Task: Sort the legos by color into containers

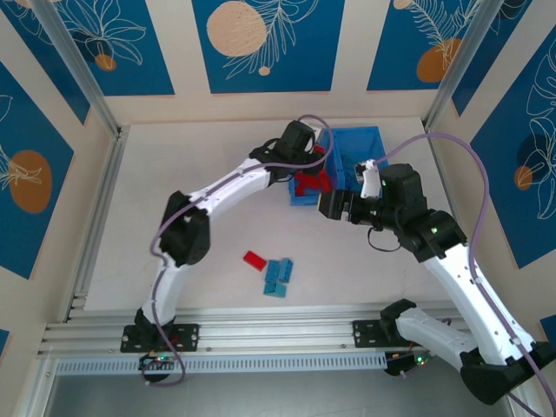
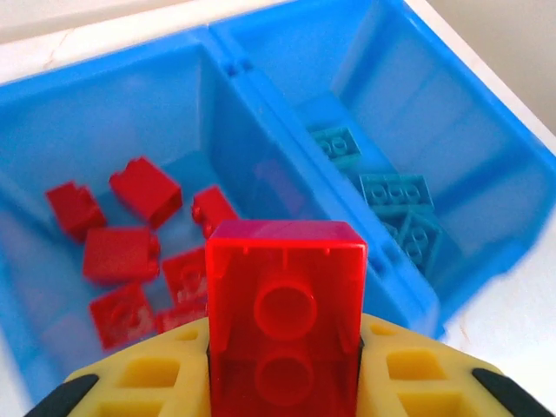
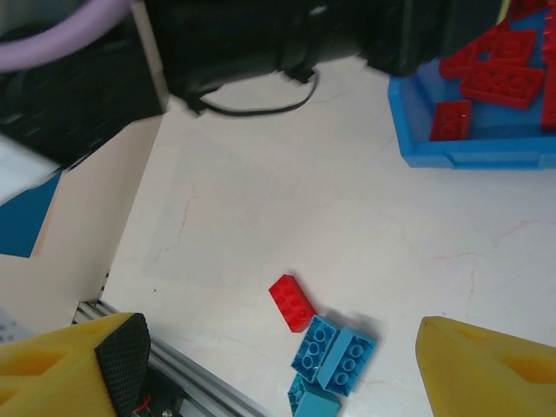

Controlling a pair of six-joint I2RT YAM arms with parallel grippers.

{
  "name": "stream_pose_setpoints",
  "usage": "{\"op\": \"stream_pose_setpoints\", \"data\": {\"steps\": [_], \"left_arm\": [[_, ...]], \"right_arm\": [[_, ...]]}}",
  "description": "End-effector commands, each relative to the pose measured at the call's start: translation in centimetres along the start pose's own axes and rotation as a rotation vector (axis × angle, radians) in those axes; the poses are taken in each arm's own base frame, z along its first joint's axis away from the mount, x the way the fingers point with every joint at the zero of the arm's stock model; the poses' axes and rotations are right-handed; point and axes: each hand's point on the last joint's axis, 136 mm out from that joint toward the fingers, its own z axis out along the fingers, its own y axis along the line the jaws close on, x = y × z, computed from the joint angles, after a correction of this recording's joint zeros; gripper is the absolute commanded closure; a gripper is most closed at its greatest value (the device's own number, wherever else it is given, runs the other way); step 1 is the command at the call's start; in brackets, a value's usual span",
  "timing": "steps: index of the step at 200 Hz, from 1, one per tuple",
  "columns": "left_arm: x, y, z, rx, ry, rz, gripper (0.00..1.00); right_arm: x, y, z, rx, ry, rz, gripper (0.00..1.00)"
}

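Left gripper (image 2: pixel 285 387) pinches 1 red lego (image 2: pixel 285 295) above the bin's left compartment (image 2: pixel 78 113) (red bricks (image 2: pixel 122 256) inside); right gripper (image 3: pixel 282 369) spread wide.

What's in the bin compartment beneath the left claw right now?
Only red bricks, about seven showing, lie in that compartment. The held brick in the left claw covers the near floor, so any more there are hidden.

The overhead camera looked down from above and behind the arms (image 1: pixel 228 184) across the whole surface (image 1: pixel 208 287). The left wrist camera sat close over the bin (image 2: pixel 261 95), facing into it. The right wrist camera looked down from higher, sharing the bin's corner and loose bricks (image 3: pixel 334 352) with the overhead view.
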Motion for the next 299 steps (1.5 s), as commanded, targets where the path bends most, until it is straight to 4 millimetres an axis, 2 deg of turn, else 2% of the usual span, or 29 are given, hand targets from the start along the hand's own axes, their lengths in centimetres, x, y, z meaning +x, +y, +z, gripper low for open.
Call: {"op": "stream_pose_setpoints", "data": {"steps": [1,27,43,57,78,102,111,121,139,142,143,149,168,199,216,228,257,299], "left_arm": [[-3.0,0.9,1.1,-0.018,-0.043,-0.029,0.61],[-5.3,0.2,1.4,0.005,-0.087,-0.036,0.36],[-6.7,-0.4,0.3,0.025,-0.125,-0.041,0.34],[-7.9,-1.1,-1.4,0.042,-0.148,-0.029,0.34],[-9.5,-2.4,-5.3,0.083,-0.174,0.020,0.35],[-10.9,-3.8,-11.8,0.136,-0.257,0.082,0.36],[-10.4,-3.8,-13.8,0.145,-0.283,0.105,0.36],[-10.3,-3.9,-17.1,0.157,-0.338,0.141,0.36],[-8.2,-3.9,-21.7,0.182,-0.396,0.243,0.36],[-8.4,-4.1,-23.1,0.189,-0.427,0.269,0.36],[-7.6,-4.0,-22.6,0.190,-0.408,0.269,0.36],[-7.0,-4.2,-24.5,0.203,-0.441,0.317,0.35],[-2.6,-4.3,-27.7,0.233,-0.453,0.490,0.29],[5.0,-3.1,-30.6,0.237,-0.402,0.699,0.19],[9.2,-2.8,-31.8,0.286,-0.352,0.771,0.08],[11.3,-2.5,-32.3,0.300,-0.345,0.783,0.01],[14.0,-2.0,-33.1,0.319,-0.360,0.791,0.00],[14.4,-1.6,-32.8,0.303,-0.347,0.792,0.00]], "right_arm": [[0.9,-1.0,-0.8,0.038,-0.006,0.037,0.18],[1.2,-1.0,-1.6,0.031,-0.015,0.022,0.18],[1.4,-1.1,-1.8,0.036,-0.016,0.024,0.18],[1.5,-1.1,-1.8,0.036,-0.015,0.026,0.18],[1.7,-1.4,-1.6,0.046,-0.007,0.028,0.18],[2.2,-2.0,-0.9,0.063,0.016,0.042,0.18],[2.5,-2.3,-0.4,0.069,0.032,0.062,0.18],[3.0,-2.6,0.3,0.076,0.053,0.088,0.19],[4.1,-2.8,2.1,0.070,0.111,0.150,0.21],[4.4,-2.8,2.5,0.069,0.123,0.162,0.21],[4.5,-2.8,2.6,0.070,0.128,0.167,0.21],[5.1,-2.8,3.4,0.069,0.153,0.191,0.21],[7.6,-2.7,6.0,0.077,0.241,0.246,0.22],[12.2,-2.6,9.8,0.151,0.380,0.262,0.22],[14.4,-2.7,11.3,0.201,0.447,0.267,0.22],[15.6,-2.8,12.5,0.224,0.490,0.272,0.22],[18.1,-3.7,14.9,0.284,0.583,0.264,0.26],[21.4,-5.6,16.5,0.347,0.670,0.277,0.36]]}}
